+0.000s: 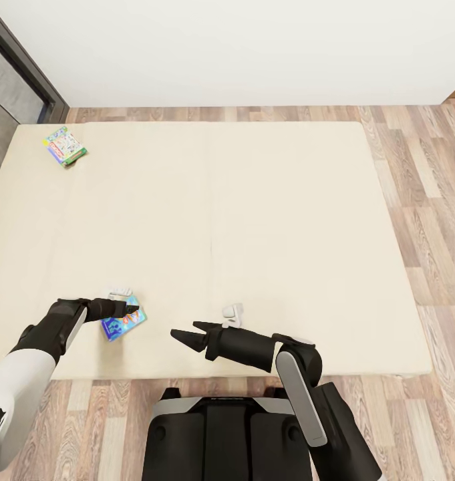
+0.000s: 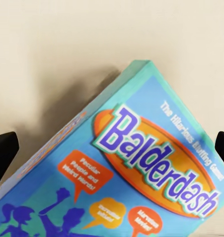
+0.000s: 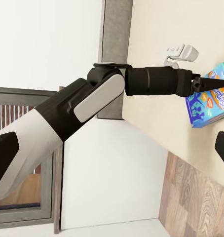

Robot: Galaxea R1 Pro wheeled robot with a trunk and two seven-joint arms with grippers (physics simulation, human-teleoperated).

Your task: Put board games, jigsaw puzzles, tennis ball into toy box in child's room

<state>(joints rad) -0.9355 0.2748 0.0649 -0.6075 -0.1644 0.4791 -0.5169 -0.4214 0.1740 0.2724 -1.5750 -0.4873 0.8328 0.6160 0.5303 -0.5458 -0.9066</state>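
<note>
A blue board game [image 1: 124,325], a box printed "Balderdash" [image 2: 141,168], lies near the front edge of the beige bed [image 1: 227,220]. My left gripper [image 1: 131,308] hovers right over it, fingers open, black fingertips [image 2: 4,150] at either side of the box, not closed on it. The right wrist view shows this gripper [image 3: 203,84] at the box's [image 3: 210,101] upper edge. A second board game [image 1: 65,147], green-white with colourful print, rests at the bed's far left corner. My right gripper [image 1: 187,335] is open and holds nothing, a short way right of the blue box. The toy box and table are out of view.
Wood-plank floor [image 1: 421,200] runs around the bed on the right, behind and in front. A white wall [image 1: 254,47] stands behind, with a dark window frame [image 1: 27,67] at the far left. My base [image 1: 220,434] sits against the bed's front edge.
</note>
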